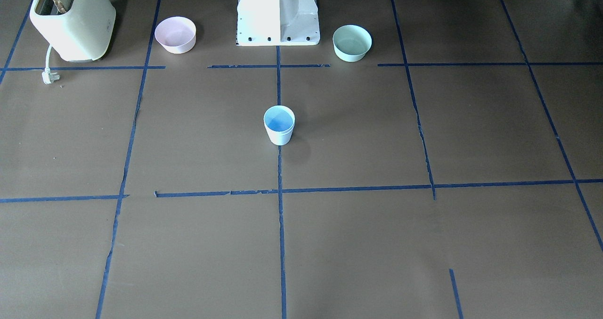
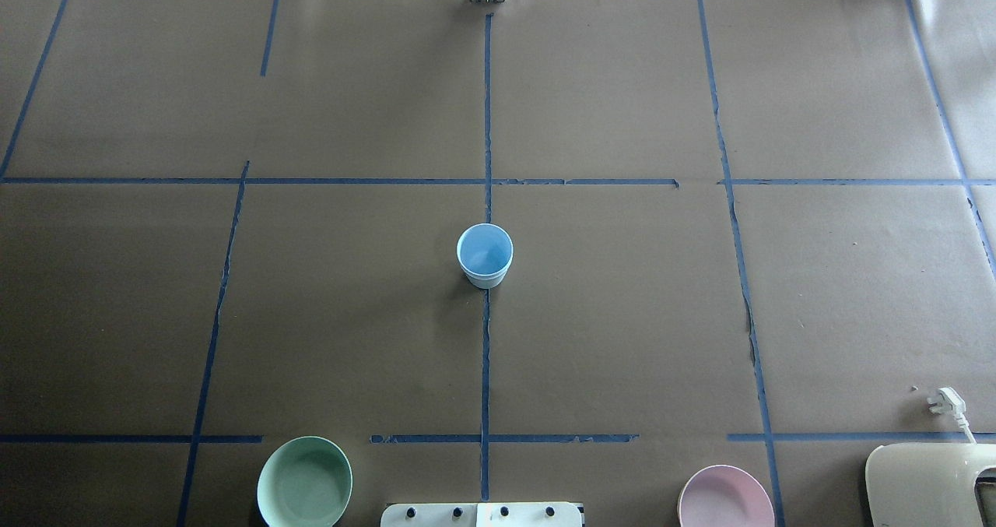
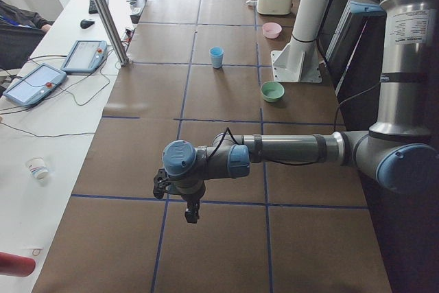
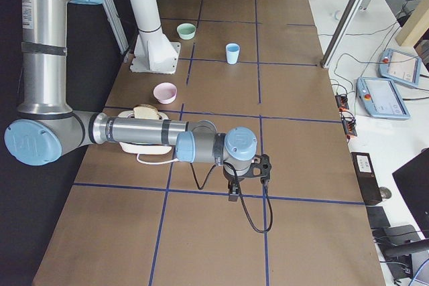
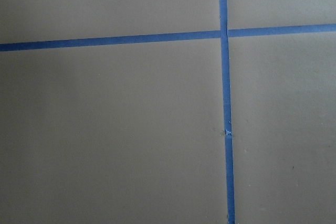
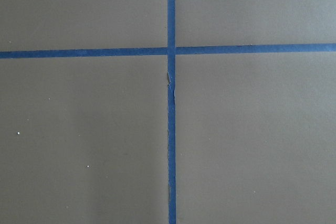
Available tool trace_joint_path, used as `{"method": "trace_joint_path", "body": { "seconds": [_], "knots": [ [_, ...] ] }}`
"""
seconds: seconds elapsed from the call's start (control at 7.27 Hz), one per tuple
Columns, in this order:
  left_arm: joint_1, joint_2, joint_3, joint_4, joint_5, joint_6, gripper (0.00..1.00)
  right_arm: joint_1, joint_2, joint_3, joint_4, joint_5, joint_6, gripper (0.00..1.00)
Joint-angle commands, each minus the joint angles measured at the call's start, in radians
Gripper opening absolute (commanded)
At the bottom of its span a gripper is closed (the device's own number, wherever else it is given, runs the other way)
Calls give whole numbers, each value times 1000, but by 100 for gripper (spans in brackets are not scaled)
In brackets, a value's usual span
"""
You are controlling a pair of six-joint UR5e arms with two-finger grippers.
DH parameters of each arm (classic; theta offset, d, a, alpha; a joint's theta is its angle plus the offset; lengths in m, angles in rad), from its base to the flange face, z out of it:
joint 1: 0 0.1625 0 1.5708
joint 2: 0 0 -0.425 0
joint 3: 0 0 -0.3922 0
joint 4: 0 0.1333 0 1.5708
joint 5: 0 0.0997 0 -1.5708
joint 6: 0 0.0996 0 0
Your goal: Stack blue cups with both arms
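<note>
A pale blue cup with a brighter blue inside stands upright at the table's centre on the middle tape line; it also shows in the overhead view and both side views. Only one cup outline shows; I cannot tell whether a second is nested in it. My left gripper hangs over the table's left end, far from the cup. My right gripper hangs over the right end, also far away. I cannot tell whether either is open or shut. Both wrist views show only brown paper and blue tape.
A pink bowl and a mint green bowl flank the white base pedestal. A cream toaster with bread and its loose plug sits at the robot's right corner. Tablets and cables lie past the far edge.
</note>
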Motion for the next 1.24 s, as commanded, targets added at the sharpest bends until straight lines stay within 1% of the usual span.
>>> {"method": "trace_joint_path", "body": {
  "seconds": [0.0, 1.1],
  "knots": [
    [1, 0, -1, 0, 0, -1, 100, 15, -26, -7, 41, 0, 0, 100],
    [1, -3, -1, -2, 0, -1, 100, 28, -23, -15, 49, 0, 8, 100]
  ]
}}
